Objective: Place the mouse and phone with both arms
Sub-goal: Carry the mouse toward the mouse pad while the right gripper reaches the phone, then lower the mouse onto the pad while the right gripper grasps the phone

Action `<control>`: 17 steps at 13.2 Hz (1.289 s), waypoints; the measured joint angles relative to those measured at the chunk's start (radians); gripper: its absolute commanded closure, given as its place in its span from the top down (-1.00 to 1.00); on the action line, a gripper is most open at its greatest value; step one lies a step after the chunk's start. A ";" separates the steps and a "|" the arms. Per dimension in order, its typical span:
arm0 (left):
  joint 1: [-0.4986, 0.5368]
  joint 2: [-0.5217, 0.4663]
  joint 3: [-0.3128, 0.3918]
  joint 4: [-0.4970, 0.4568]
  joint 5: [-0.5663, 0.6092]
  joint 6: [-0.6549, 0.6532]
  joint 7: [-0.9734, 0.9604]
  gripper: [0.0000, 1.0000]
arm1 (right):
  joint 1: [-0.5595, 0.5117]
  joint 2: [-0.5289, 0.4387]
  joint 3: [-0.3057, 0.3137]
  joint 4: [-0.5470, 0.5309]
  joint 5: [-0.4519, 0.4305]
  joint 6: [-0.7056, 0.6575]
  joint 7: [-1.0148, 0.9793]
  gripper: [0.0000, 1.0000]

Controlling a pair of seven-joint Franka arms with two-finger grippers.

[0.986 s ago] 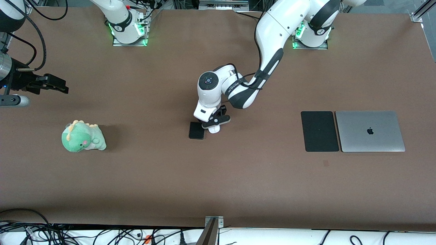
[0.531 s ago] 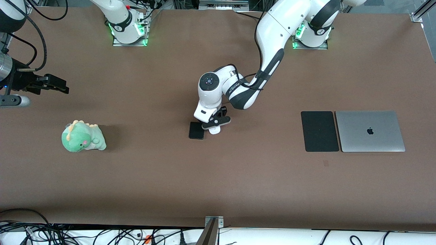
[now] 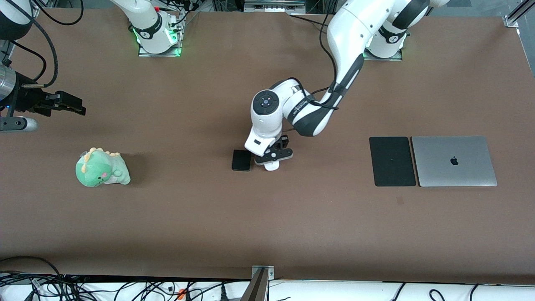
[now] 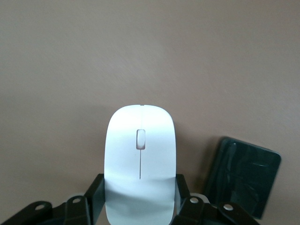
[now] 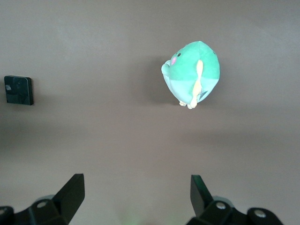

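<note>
My left gripper (image 3: 273,158) is shut on the white mouse (image 3: 272,166), low over the middle of the table beside the phone (image 3: 241,160). In the left wrist view the mouse (image 4: 139,154) sits between the black fingers (image 4: 96,192), with the black phone (image 4: 241,176) lying flat next to it. My right gripper (image 3: 71,105) waits open and empty above the right arm's end of the table. Its wrist view shows the spread gripper (image 5: 136,187) and the phone (image 5: 18,90) far off.
A green plush dinosaur (image 3: 102,168) lies toward the right arm's end, also in the right wrist view (image 5: 192,75). A large black mouse pad (image 3: 392,161) and a closed silver laptop (image 3: 454,161) lie side by side toward the left arm's end.
My left gripper has moved with the mouse a little toward the left arm's end and away from the phone. The right arm has not moved.
</note>
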 measured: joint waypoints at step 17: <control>0.758 -0.379 -0.147 -0.561 0.053 -0.058 0.814 -1.00 | 0.358 0.365 0.011 -0.022 0.077 0.532 0.520 1.00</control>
